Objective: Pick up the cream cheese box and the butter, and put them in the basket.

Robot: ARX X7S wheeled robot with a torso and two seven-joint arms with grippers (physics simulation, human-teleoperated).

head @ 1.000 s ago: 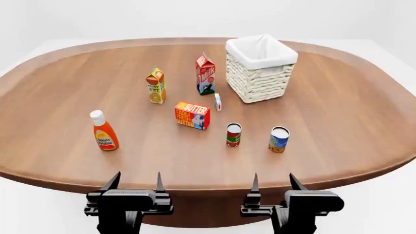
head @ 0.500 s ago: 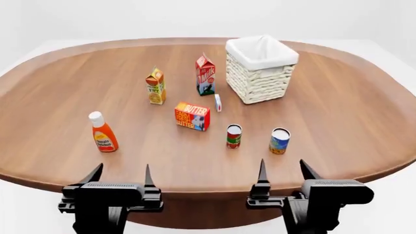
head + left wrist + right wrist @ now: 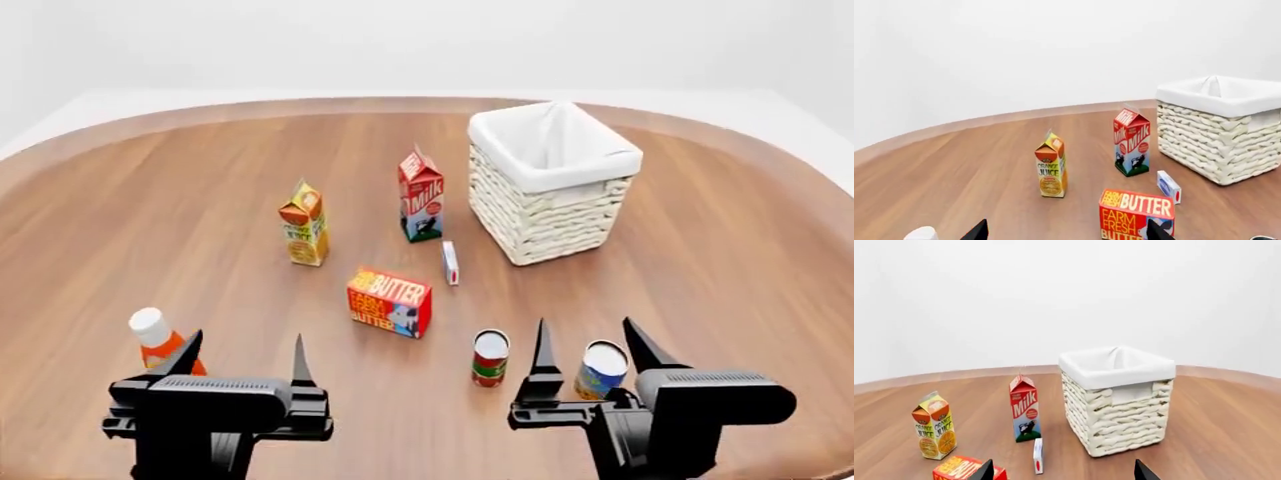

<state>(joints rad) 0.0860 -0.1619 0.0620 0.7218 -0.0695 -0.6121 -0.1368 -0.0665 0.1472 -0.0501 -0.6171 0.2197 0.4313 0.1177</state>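
We see both sets of jaws spread wide and holding nothing, low at the near side of the counter (image 3: 694,250). The left gripper (image 3: 240,362) hangs just beside the ketchup bottle (image 3: 158,338), whose white cap shows behind its outer fingertip. The right gripper (image 3: 587,352) hangs over two cans: the red-and-green can (image 3: 490,358) sits just inboard of its jaws, and the blue-and-yellow can (image 3: 601,368) lies between them in the head view.

The butter (image 3: 390,301) lies ahead of the gap between the two grippers, well apart from both. It rests on a long narrow side, its long axis running across the counter and skewed slightly, the lettered face turned toward us and its blue end toward the right arm. In the left wrist view the butter (image 3: 1137,214) stands just inside one fingertip.

Past it, the cream cheese box (image 3: 451,262) stands on a thin edge, its long axis pointing away from us, near the basket (image 3: 555,182). The milk carton (image 3: 422,196) stands upright just beyond it, and the orange juice carton (image 3: 304,223) stands upright farther toward the left arm.
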